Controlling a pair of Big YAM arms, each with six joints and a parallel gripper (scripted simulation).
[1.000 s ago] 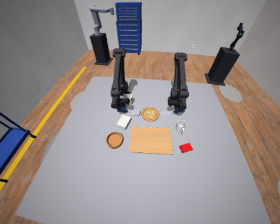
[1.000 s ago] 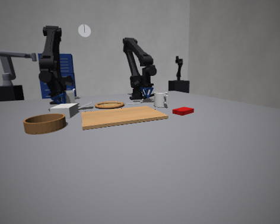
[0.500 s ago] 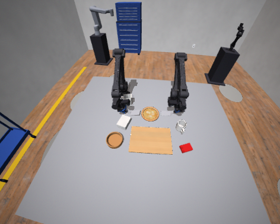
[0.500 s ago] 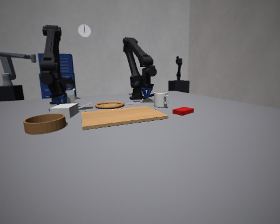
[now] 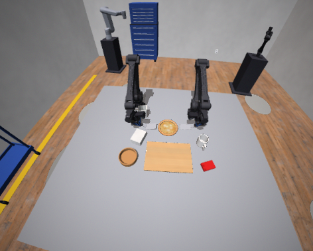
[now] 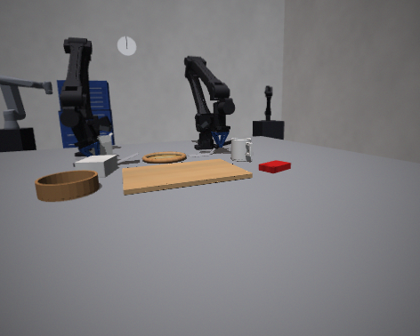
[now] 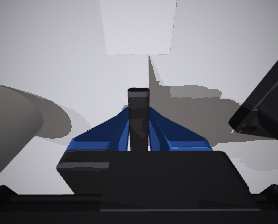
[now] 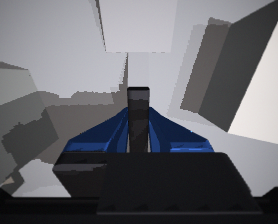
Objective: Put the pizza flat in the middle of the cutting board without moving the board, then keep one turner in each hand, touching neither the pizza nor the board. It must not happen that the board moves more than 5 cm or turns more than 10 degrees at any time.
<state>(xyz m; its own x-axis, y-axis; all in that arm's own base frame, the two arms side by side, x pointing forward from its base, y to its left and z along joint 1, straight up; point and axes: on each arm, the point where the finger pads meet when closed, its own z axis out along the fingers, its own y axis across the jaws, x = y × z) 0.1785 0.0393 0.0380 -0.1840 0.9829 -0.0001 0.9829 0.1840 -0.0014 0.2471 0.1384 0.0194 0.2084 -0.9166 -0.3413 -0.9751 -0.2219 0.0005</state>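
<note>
Pizza (image 5: 168,127) (image 6: 165,157): round, raised crust; on grey table, off the board, between turner blades.
Board (image 5: 168,157) (image 6: 186,176): rectangular, wood-grained.
Left gripper (image 5: 198,125) (image 6: 220,145) (image 7: 139,107): nearly closed, clamping dark handle of left turner (image 5: 185,127) (image 6: 201,155) (image 7: 139,27).
Right gripper (image 5: 138,123) (image 6: 91,150) (image 8: 138,107): likewise, right turner (image 5: 151,126) (image 6: 129,158) (image 8: 137,27).

You're looking at a cutting board (image 5: 168,157) (image 6: 186,176) in pale, smooth wood with faint grain — matt, like the desk (image 5: 162,208) (image 6: 235,252). Your round dish (image 5: 128,157) (image 6: 68,186) looks like browner wood; the mug (image 5: 202,141) (image 6: 240,149) seems smooth, and your arms' dark casings look like dull plastic.
</note>
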